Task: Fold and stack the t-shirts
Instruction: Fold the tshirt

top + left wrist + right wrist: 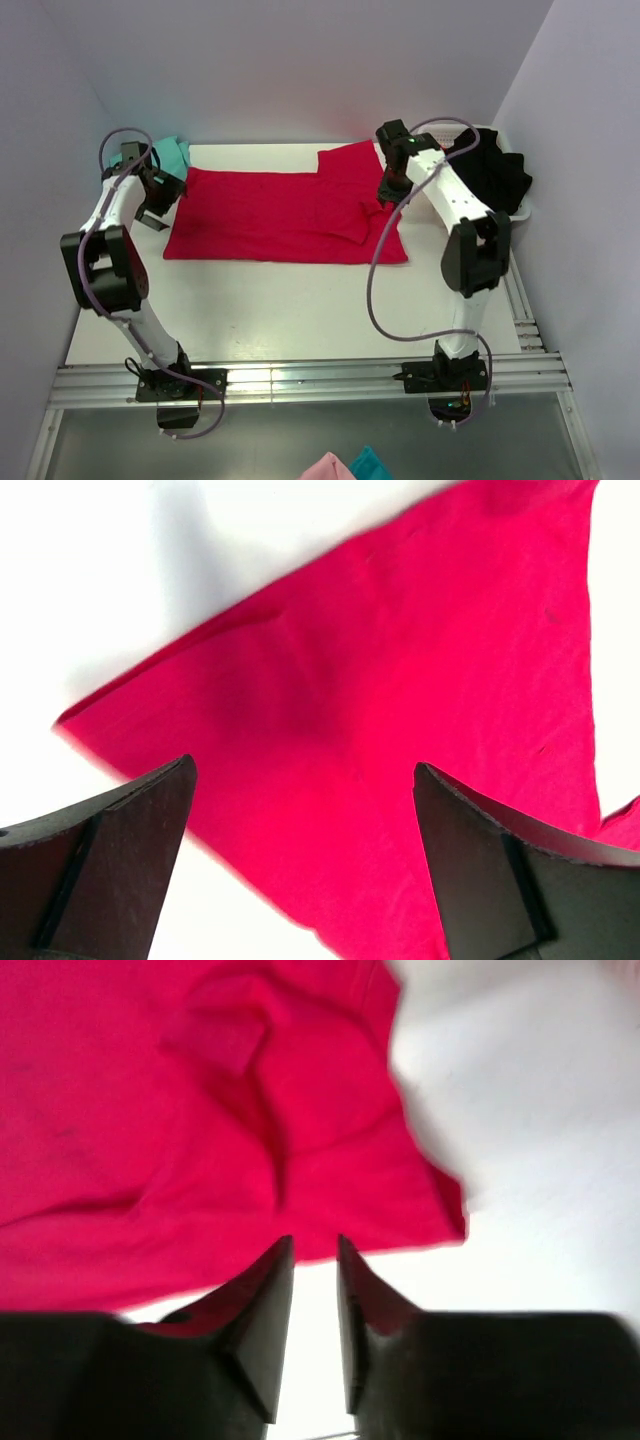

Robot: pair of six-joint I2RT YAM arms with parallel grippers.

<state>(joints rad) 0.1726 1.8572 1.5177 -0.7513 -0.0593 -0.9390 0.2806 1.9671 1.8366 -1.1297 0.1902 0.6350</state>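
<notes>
A large crimson-red t-shirt (pixel 270 215) lies spread flat across the middle of the white table, with a sleeve folded up at its far right. A teal t-shirt (pixel 175 153) lies bunched at the far left corner, partly hidden behind my left arm. My left gripper (pixel 158 205) hangs over the red shirt's left edge. In the left wrist view it (pixel 303 765) is wide open and empty above the red cloth (pixel 420 680). My right gripper (pixel 385 195) is over the shirt's right part. In the right wrist view it (pixel 315 1240) has its jaws a narrow gap apart, holding nothing, above the red hem (pixel 150 1110).
A white basket (pixel 523 210) holding dark clothes (pixel 495 170) stands at the far right. Walls close in the table on the left, back and right. Metal rails (pixel 300 380) run along the near edge. Pink (pixel 328 468) and teal (pixel 368 464) cloth lies below them.
</notes>
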